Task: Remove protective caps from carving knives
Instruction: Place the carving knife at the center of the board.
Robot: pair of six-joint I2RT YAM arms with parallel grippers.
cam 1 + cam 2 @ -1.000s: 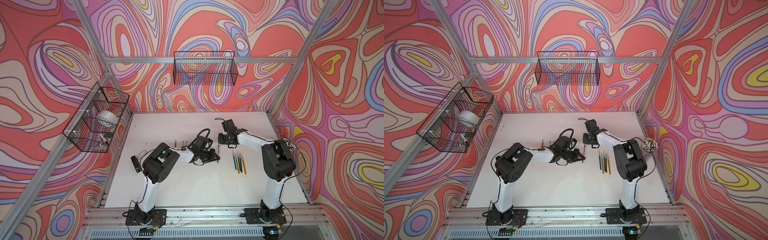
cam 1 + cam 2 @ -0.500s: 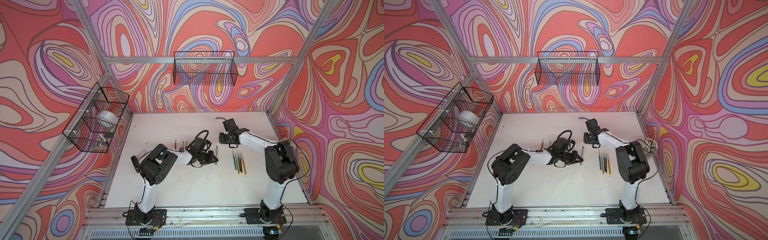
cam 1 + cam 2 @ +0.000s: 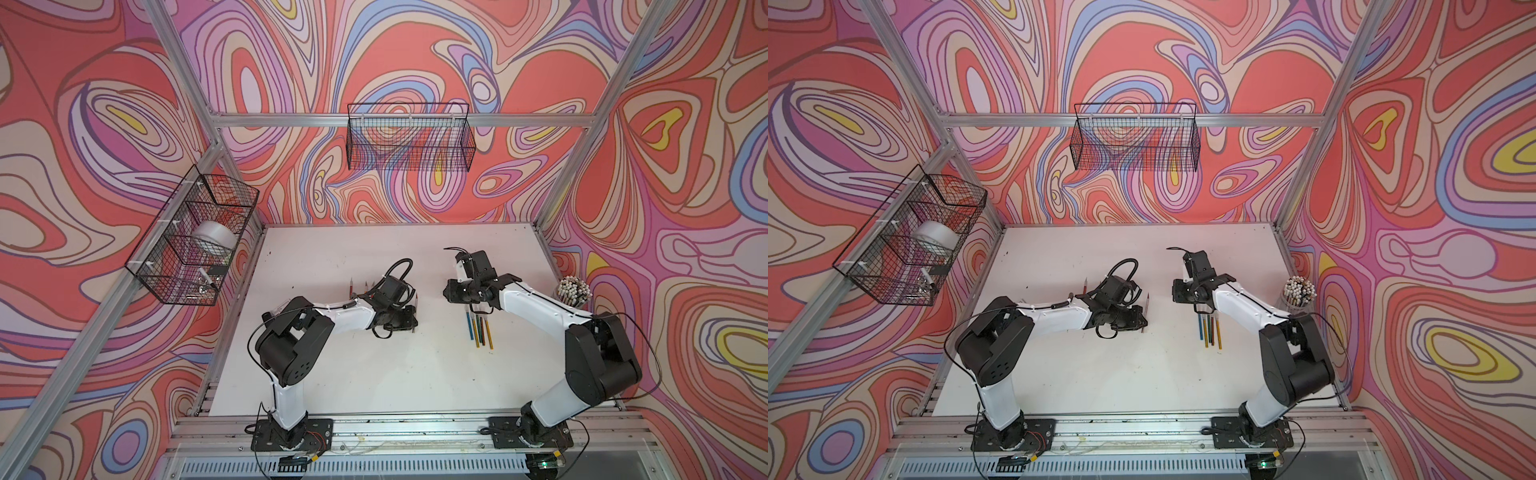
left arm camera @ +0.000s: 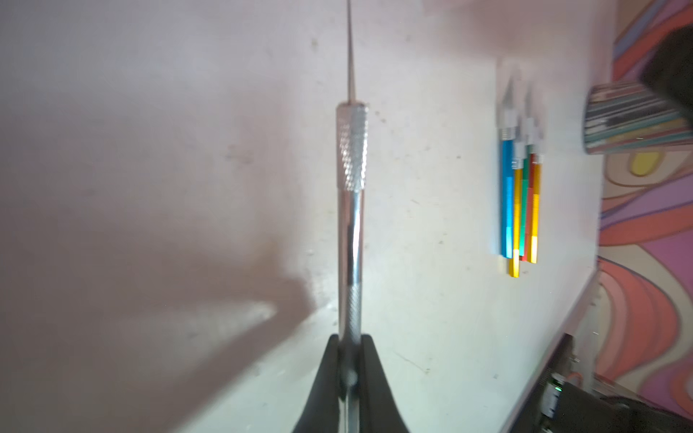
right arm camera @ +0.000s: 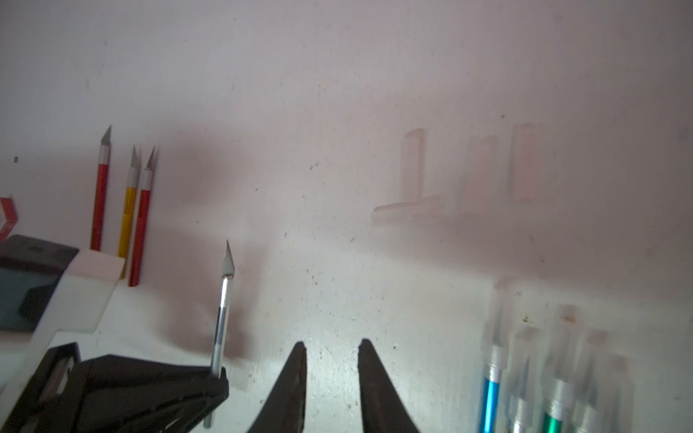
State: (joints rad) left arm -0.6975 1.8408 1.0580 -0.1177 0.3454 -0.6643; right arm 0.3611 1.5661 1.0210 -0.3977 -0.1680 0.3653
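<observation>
Since the silver knife (image 4: 350,210) clamped in the left gripper (image 4: 350,346) shows a bare blade, its uncapping looks done. It sits over the middle of the table (image 3: 374,374), long axis near-to-far, tip pointing far. Next, probably, it gets laid beside the bare knives (image 5: 100,195) to its left. The right gripper (image 5: 332,350) gapes empty near the capped knives (image 4: 507,195), with loose caps (image 5: 412,168) farther back.

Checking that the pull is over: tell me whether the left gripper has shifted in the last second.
Yes. The left gripper, shut on the silver knife, has drawn leftward, away from the row of coloured knives.
</observation>
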